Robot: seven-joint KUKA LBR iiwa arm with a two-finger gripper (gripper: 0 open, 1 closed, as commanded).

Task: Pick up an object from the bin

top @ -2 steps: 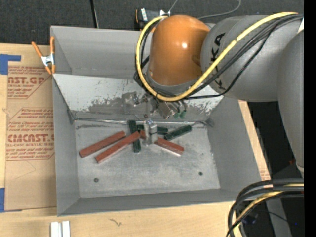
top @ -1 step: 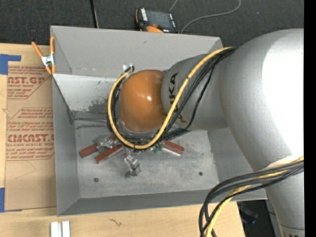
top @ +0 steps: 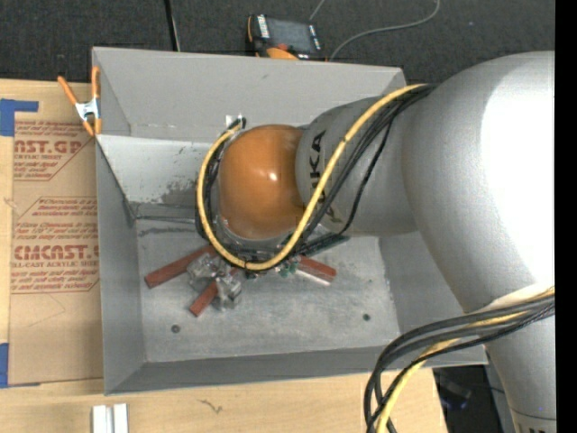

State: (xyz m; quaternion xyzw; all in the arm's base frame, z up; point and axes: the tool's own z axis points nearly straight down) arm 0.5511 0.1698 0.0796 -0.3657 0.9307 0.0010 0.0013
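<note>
My gripper is low over the bin floor, left of the middle, under the orange dome on the wrist. Its metal tip sits among reddish-brown flat sticks. One stick lies slanted just to its left. A shorter one lies right at its lower edge, touching or nearly touching it. A third reddish piece pokes out from under the arm to the right. The arm hides what lies straight below the gripper.
The arm and its cables cover the bin's middle and right side. The bin's sloped left wall rises close to the left stick. Bare grey floor lies in front of the gripper towards the near wall.
</note>
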